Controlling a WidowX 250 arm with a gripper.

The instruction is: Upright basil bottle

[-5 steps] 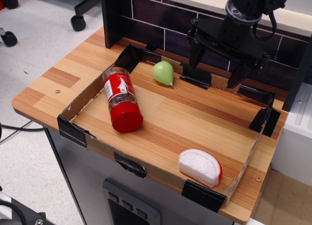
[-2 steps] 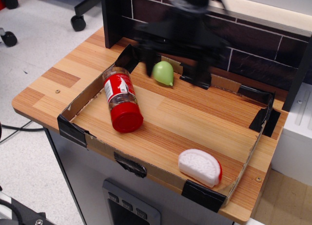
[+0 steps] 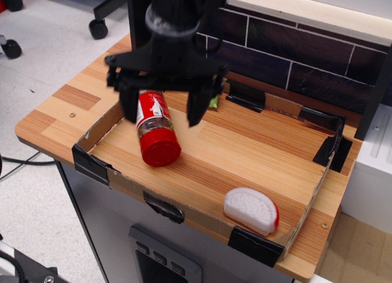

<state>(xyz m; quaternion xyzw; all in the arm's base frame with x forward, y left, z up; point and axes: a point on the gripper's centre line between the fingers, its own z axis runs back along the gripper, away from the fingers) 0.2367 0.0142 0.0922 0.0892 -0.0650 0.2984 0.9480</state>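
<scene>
The basil bottle point(image 3: 155, 130) lies on its side in the cardboard tray point(image 3: 288, 234), its red cap pointing toward the front edge. My gripper point(image 3: 163, 111) hangs open right above it, one finger point(image 3: 129, 105) left of the jar and the other finger point(image 3: 197, 108) to its right, straddling the jar's upper part. The jar's far end is hidden behind my wrist. The fingers do not seem to touch the jar.
A green pear point(image 3: 213, 101) is mostly hidden behind my gripper at the tray's back. A white half-round piece with a red edge point(image 3: 251, 209) lies at the front right. A dark brick-pattern wall point(image 3: 294, 50) stands behind the tray.
My gripper has swung from the back right of the tray leftward and toward the front to hang over the lying jar. The jar, pear and white piece have not moved.
</scene>
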